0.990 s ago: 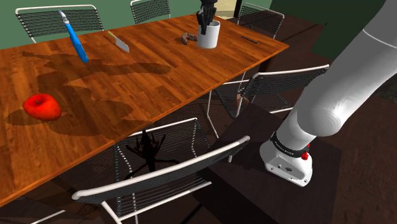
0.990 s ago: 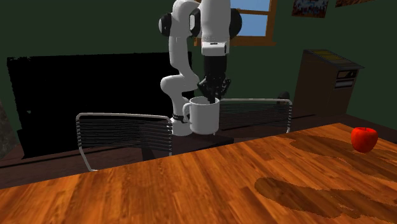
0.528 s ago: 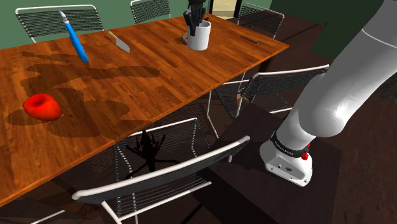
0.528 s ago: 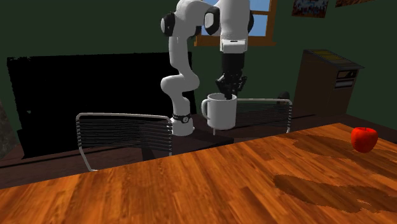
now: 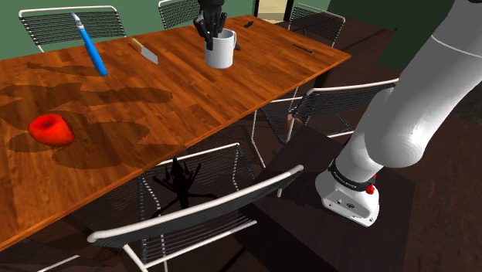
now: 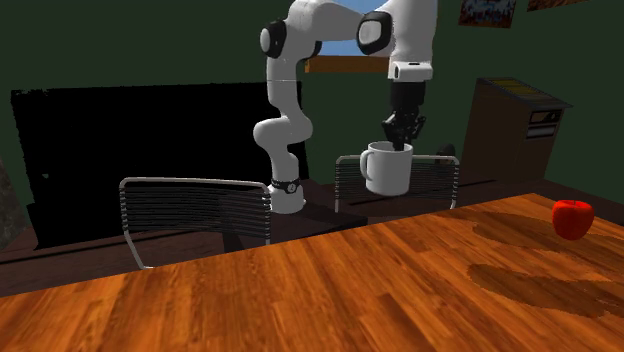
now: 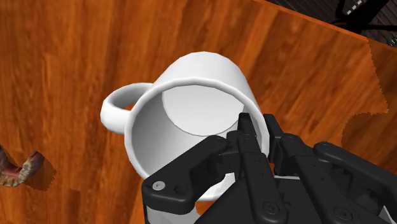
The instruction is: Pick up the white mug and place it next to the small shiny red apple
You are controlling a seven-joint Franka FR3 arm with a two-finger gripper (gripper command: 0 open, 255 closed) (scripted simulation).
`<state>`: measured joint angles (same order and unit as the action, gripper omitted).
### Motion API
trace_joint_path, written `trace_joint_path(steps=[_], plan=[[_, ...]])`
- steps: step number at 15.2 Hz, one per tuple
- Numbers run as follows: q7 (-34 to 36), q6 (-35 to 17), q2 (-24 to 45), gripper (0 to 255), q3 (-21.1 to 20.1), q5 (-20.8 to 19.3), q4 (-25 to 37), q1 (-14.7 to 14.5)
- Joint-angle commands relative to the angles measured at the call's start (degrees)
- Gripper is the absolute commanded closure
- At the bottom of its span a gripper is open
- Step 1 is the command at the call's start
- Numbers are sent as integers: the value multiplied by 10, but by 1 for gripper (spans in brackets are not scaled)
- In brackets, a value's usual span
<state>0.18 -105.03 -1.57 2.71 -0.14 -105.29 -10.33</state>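
Pinching the rim of the white mug (image 7: 191, 114), the black gripper (image 7: 253, 132) has one finger inside the wall and one outside, clamped on it. The mug (image 6: 388, 170) hangs upright, clear of the wooden table (image 5: 193, 100), so the pick-up looks done. The carry across and the set-down are left, since the red apple (image 5: 51, 130) lies well apart toward the shoulder view's left. In the second exterior view the arm rises from its base, folds over high up, and drops its wrist straight down onto the mug.
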Motion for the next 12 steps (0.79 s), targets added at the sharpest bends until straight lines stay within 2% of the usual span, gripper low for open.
trace_joint_path(steps=[1,7,12], plan=[[28,0,12,255,-14,0,13,-13],[103,14,66,255,-50,-3,79,-51],[162,33,126,255,-75,-12,158,-85]])
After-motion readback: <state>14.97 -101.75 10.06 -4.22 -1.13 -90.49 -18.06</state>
